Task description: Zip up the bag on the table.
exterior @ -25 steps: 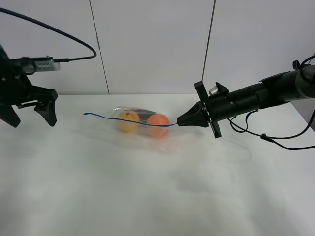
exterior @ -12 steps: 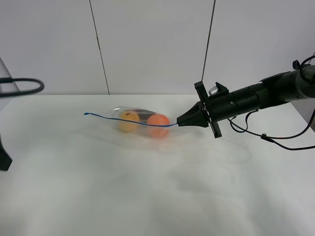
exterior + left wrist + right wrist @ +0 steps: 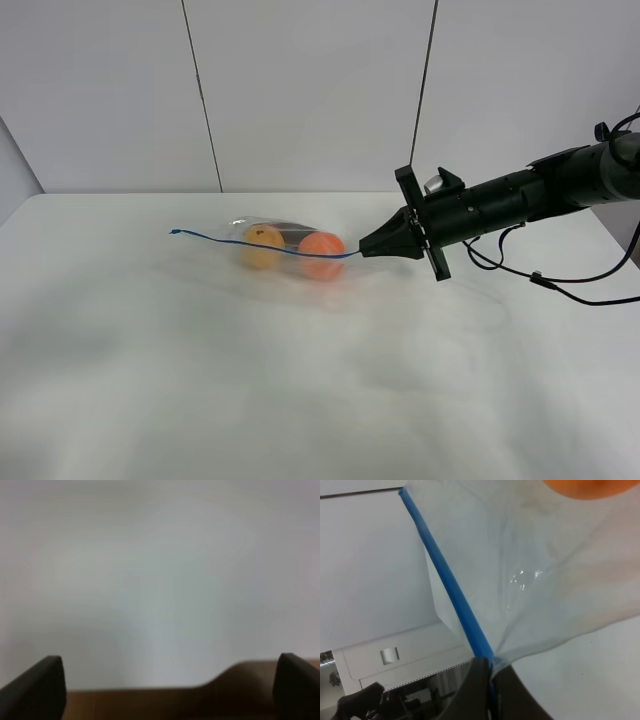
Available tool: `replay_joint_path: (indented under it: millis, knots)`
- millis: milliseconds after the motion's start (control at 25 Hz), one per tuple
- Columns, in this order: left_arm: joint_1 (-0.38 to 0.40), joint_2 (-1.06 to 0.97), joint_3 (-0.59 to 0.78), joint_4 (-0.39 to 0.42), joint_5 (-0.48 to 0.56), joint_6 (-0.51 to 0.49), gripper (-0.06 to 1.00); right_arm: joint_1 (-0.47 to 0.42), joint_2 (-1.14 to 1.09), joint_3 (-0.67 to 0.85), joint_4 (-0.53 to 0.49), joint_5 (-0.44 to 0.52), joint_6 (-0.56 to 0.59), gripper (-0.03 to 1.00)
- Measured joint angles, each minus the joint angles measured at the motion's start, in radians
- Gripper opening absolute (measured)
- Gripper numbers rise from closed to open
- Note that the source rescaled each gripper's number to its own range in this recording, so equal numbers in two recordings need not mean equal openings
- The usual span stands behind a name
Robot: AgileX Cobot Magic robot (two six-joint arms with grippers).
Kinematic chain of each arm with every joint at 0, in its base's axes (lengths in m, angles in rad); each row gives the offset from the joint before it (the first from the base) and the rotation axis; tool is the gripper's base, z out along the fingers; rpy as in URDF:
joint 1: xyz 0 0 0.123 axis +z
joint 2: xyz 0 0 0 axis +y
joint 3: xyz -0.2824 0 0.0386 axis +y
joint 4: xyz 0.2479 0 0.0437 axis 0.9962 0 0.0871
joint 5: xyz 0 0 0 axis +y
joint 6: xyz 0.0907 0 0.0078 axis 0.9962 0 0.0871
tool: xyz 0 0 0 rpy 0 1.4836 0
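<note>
The clear bag [image 3: 290, 248] lies on the white table [image 3: 300, 390] with an orange fruit [image 3: 321, 254] and a yellow-orange fruit [image 3: 262, 246] inside. Its blue zipper strip [image 3: 240, 241] runs taut from a free left end to my right gripper [image 3: 364, 251], which is shut on the strip's right end. The right wrist view shows the strip [image 3: 450, 592] entering the closed right gripper [image 3: 489, 680], with bag film [image 3: 545, 575] and the orange fruit [image 3: 580, 487] beyond. My left gripper [image 3: 170, 682] is open, facing a blurred white surface; it is outside the exterior view.
The right arm's black cables [image 3: 560, 287] hang over the table's right side. White wall panels [image 3: 310, 90] stand behind the table. The table's far edge [image 3: 130, 194] runs just behind the bag.
The left arm has withdrawn to the left and left the exterior view. The right gripper and the bag have not moved.
</note>
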Motion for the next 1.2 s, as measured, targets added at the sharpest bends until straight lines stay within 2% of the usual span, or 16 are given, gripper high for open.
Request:
replay_joint_path:
  millis: [160, 240, 320, 440, 480, 520, 600, 720, 880, 1040, 1200]
  knots:
    - [0.000, -0.108, 0.002, 0.000, -0.008, 0.000, 0.95, 0.000, 0.000, 0.000, -0.001, -0.004, 0.000, 0.01]
    - [0.000, -0.162, 0.002, 0.000, -0.008, 0.000, 0.95, 0.000, 0.000, 0.000, -0.002, -0.009, 0.000, 0.09]
    - [0.000, -0.223, 0.002, 0.000, -0.008, 0.000, 0.95, 0.000, 0.000, 0.000, -0.002, -0.016, 0.006, 0.28]
    - [0.000, -0.305, 0.002, 0.000, -0.008, 0.000, 0.95, 0.000, 0.000, 0.000, -0.002, -0.023, 0.014, 0.70]
    - [0.000, -0.331, 0.002, 0.000, -0.008, 0.000, 0.95, 0.000, 0.000, 0.000, -0.002, -0.023, 0.014, 0.82]
    - [0.000, -0.355, 0.002, 0.000, -0.008, 0.000, 0.95, 0.000, 0.000, 0.000, -0.004, -0.023, 0.014, 0.89]
    - [0.000, -0.394, 0.002, 0.000, -0.008, 0.000, 0.95, 0.000, 0.000, -0.001, -0.016, -0.023, 0.015, 0.96]
    - [0.000, -0.409, 0.002, 0.000, -0.008, 0.000, 0.95, 0.000, 0.000, -0.041, -0.094, -0.017, 0.041, 0.99]
    - [0.000, -0.410, 0.002, 0.000, -0.008, 0.000, 0.95, 0.000, 0.000, -0.185, -0.320, 0.010, 0.157, 0.99]
    - [0.000, -0.410, 0.002, 0.000, -0.008, 0.000, 0.95, 0.000, -0.003, -0.354, -0.675, 0.017, 0.326, 0.99]
    - [0.000, -0.410, 0.002, 0.000, -0.008, 0.000, 0.96, 0.000, -0.003, -0.450, -1.051, 0.049, 0.473, 1.00]
